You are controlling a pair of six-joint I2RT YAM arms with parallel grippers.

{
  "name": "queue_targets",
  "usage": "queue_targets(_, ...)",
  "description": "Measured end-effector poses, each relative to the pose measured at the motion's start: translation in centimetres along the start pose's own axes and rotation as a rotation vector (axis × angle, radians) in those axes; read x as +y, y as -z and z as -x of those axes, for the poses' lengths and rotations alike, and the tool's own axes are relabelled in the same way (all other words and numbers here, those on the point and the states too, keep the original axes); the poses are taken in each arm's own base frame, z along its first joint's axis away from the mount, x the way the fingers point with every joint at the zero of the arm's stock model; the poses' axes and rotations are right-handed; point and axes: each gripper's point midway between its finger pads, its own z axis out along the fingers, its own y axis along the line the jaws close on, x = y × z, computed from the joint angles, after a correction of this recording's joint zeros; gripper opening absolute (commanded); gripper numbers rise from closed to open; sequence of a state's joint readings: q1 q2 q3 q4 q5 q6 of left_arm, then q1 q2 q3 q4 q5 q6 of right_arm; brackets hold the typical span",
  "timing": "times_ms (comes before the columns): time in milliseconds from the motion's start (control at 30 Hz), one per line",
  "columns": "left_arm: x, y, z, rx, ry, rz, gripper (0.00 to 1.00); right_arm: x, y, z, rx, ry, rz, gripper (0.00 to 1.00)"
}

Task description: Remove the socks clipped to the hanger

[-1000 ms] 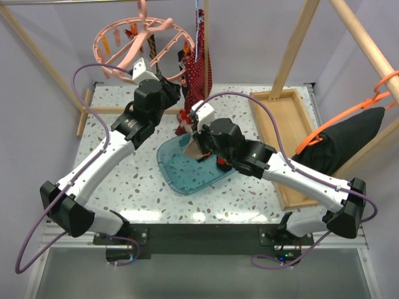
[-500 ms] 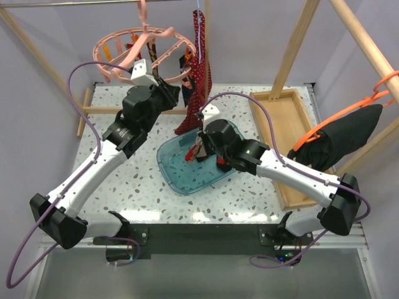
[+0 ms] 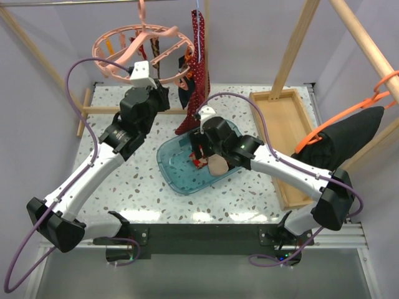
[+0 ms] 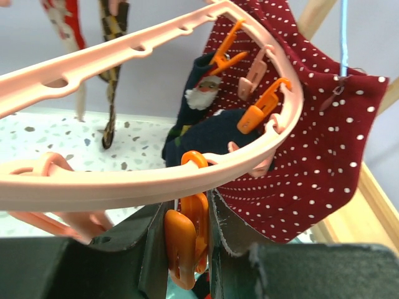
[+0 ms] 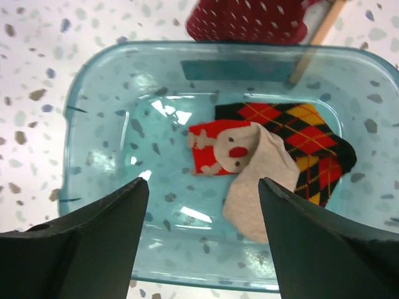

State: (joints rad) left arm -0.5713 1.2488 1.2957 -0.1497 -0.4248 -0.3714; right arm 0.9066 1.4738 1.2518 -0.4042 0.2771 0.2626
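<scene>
Two socks [image 5: 249, 156] lie in the tub [image 5: 93, 87], below the hanger [image 4: 124, 180], under the right gripper [image 5: 201, 184], its jaws wide. The left gripper [image 4: 187, 249] has narrow jaws pinching an orange clip [image 4: 186, 240] on the hanger. A dark sock [image 4: 206, 134] hangs at the far rim and probably needs unclipping next.

White arms [image 3: 87, 177], black joints [image 3: 138, 107], purple cables [image 3: 67, 76]

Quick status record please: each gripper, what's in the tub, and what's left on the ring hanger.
left gripper: shut on an orange clip under the hanger ring
right gripper: open, empty, above the tub
in tub: pale sock with red motif, lying partly over an argyle sock
on hanger: dark Santa sock clipped; checkered sock hanging at the far side
beside hanger: red dotted garment
</scene>
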Motion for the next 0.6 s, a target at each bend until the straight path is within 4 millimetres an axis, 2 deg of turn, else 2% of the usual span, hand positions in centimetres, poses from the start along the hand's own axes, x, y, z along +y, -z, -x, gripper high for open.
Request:
queue_targets(133,1.0,0.2,0.4,-0.009,-0.025,0.036,0.13,1.8,0.6,2.5,-0.059,-0.007,0.090,0.59)
queue_targets(267,2.5,0.3,0.7,-0.006,-0.029,0.080,0.13,4.4,1.8,6.9,-0.179,-0.028,0.220,0.52)
queue_targets(400,5.9,-0.2,1.0,0.008,-0.020,0.154,0.12,7.0,2.6,11.1,-0.294,-0.047,0.336,0.48)
queue_targets(500,8.8,-0.5,1.3,0.013,-0.016,0.216,0.12,8.5,1.9,13.0,-0.330,-0.054,0.388,0.47)
queue_targets(600,10.2,-0.4,1.9,0.009,-0.014,0.250,0.12,9.8,0.3,14.2,-0.337,-0.059,0.415,0.47)
